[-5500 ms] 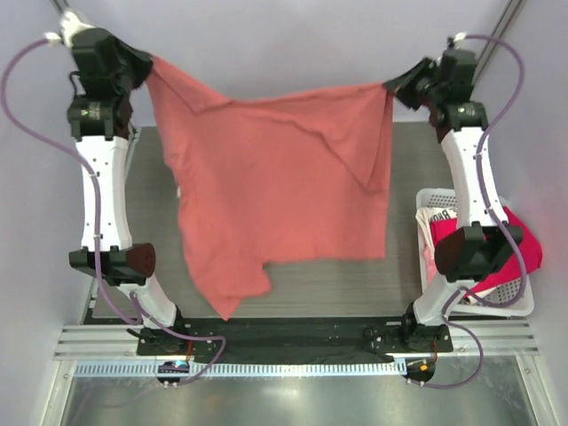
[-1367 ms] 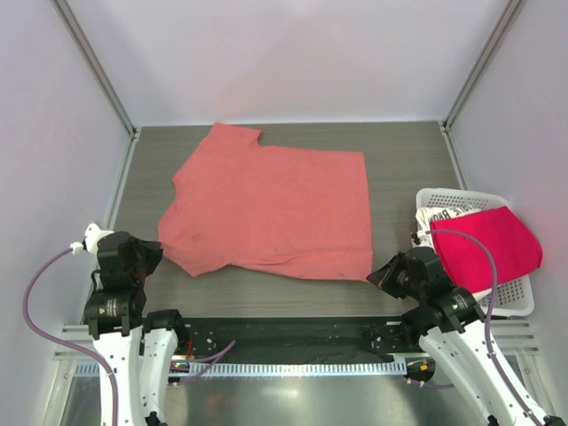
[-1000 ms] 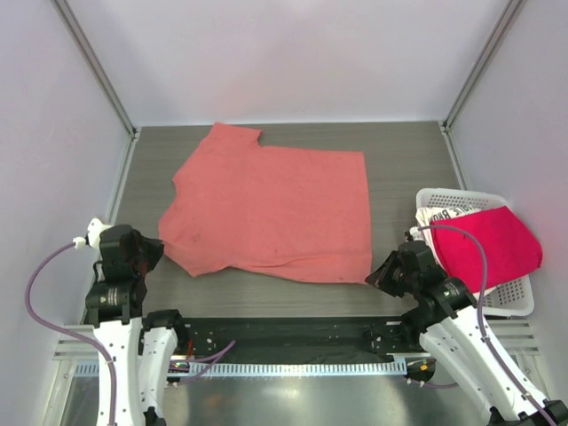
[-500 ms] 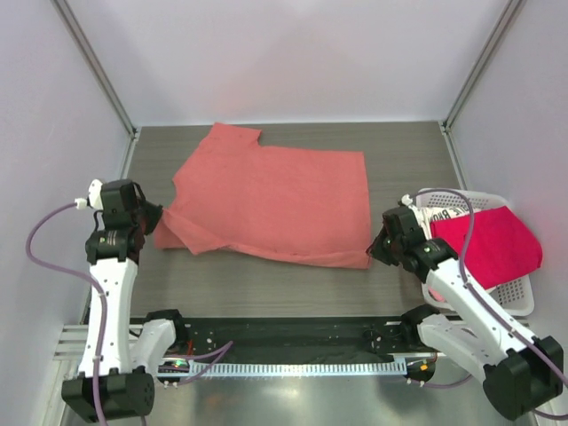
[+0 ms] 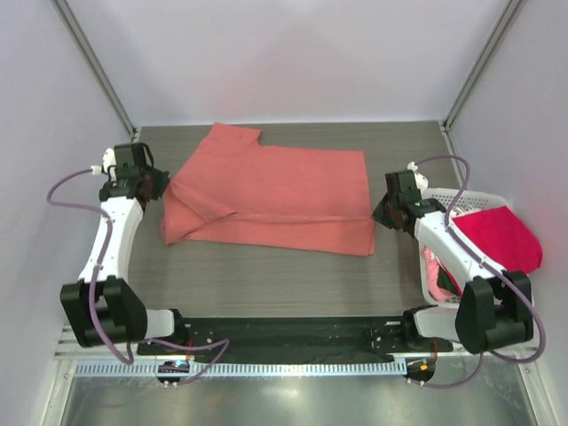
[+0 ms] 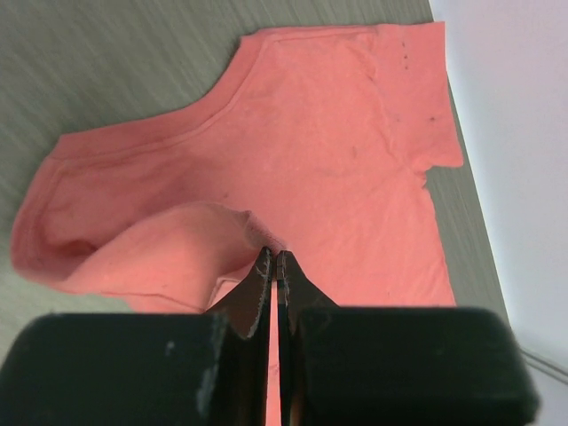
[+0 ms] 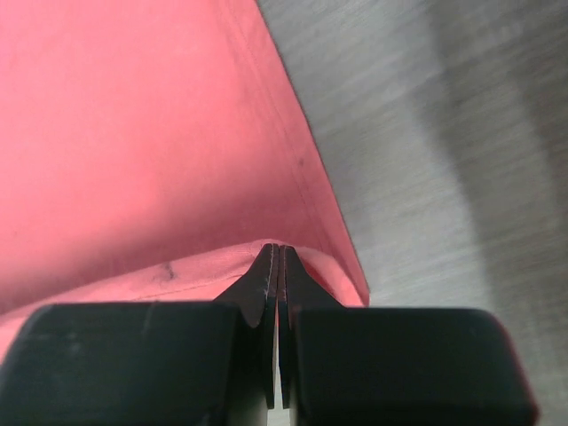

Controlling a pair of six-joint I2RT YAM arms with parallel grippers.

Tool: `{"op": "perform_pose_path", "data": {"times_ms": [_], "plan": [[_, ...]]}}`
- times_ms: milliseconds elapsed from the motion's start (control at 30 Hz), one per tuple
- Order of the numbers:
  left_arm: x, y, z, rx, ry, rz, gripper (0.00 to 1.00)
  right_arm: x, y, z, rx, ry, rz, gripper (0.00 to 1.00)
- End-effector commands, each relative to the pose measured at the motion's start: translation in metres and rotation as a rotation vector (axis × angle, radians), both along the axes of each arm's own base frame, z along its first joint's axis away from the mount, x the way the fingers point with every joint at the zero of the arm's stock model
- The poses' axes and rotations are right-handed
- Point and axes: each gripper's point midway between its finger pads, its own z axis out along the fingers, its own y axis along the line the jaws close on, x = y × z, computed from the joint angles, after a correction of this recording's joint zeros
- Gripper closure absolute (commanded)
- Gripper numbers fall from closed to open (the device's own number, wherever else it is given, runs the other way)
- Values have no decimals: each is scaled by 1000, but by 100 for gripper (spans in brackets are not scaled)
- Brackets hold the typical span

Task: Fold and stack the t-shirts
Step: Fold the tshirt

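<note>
Salmon-coral cloth covers the middle of our grey wood-grain table. It is the plain short-sleeved salmon-coral t-shirt, lying spread out with its near side doubled back over the body in a loose fold. We pinch that side at both ends. Our left gripper has its jaws pressed together on the cloth at the shirt's left edge, where a puffed loop of fabric rises just beside the tips. Our right gripper is clamped the same way on the hem at the right edge. Beside the right arm stands a white plastic lattice basket, with a brighter crimson-pink t-shirt heaped in it.
</note>
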Motion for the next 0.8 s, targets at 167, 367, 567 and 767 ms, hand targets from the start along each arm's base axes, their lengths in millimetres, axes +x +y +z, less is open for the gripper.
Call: {"op": "perform_pose_path", "data": {"times_ms": [167, 367, 567, 767], "plan": [[85, -10, 21, -26, -101, -26, 100, 62, 3, 1, 32, -43, 8, 99], [124, -18, 13, -27, -88, -62, 100, 91, 5, -12, 17, -18, 6, 99], [159, -39, -6, -63, -85, -163, 16, 105, 9, -11, 23, -33, 27, 52], [121, -32, 0, 28, 9, -132, 2, 65, 17, -6, 35, -64, 38, 49]]}}
